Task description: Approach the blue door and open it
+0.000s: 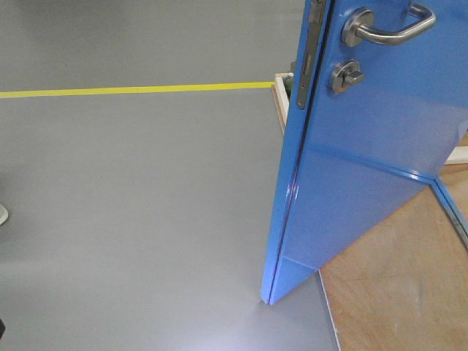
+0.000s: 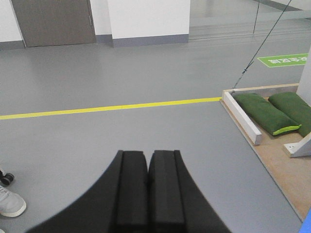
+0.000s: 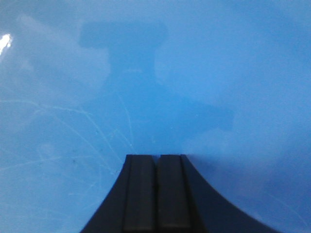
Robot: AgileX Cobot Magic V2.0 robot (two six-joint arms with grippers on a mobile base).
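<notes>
Two grippers appear, each with its black pads pressed flat together and nothing held between them. We see the left gripper [image 2: 148,158] above the smooth grey floor [image 2: 146,77], facing a narrow yellow floor line [image 2: 112,108]. To its right, a white wooden beam [image 2: 241,116] borders a plywood base [image 2: 286,170] bearing two green cushion-like bags [image 2: 265,114]. We see the right gripper [image 3: 156,158] pointed squarely at the tall glossy bright-blue door [image 3: 194,73], which fills its whole view; whether the tips touch the panel we cannot tell. In the front view the door stands ajar at right, its edge toward us and its lower corner over the grey floor beside the plywood. Near its top sit a curved silver lever handle [image 1: 391,28], a round silver thumb-turn lock [image 1: 347,75] below it, and a metal latch plate [image 1: 311,51] on the edge.
</notes>
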